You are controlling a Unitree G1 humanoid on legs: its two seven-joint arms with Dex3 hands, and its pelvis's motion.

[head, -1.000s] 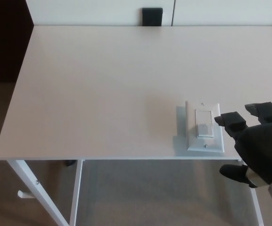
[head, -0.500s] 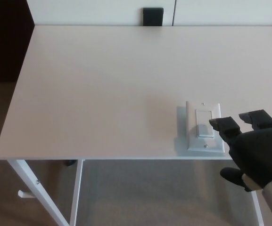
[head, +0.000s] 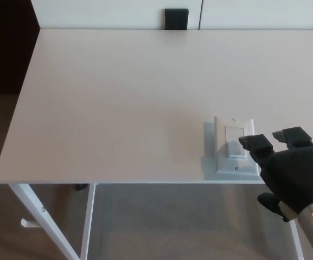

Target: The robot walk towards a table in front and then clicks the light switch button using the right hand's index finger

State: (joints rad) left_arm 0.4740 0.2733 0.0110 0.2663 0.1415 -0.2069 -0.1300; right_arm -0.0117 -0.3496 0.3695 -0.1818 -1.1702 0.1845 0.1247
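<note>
A white light switch plate (head: 233, 146) lies flat near the front right edge of the white table (head: 118, 103), with a rocker button (head: 235, 142) in its middle. My right hand (head: 292, 173) comes in from the lower right, black, holding nothing, fingers apart. One fingertip (head: 249, 143) overlaps the button's lower right corner; whether it presses it I cannot tell. A second finger (head: 291, 136) points left over the table right of the plate. The thumb hangs below the table edge. My left hand does not show.
A dark block (head: 176, 19) stands against the white wall behind the table's far edge. White table legs (head: 42, 219) slant down at the lower left over grey carpet. A dark area borders the table's left side.
My right hand has moved left and slightly down, bringing its fingertip from beside the plate's right edge onto the button's lower right corner.
</note>
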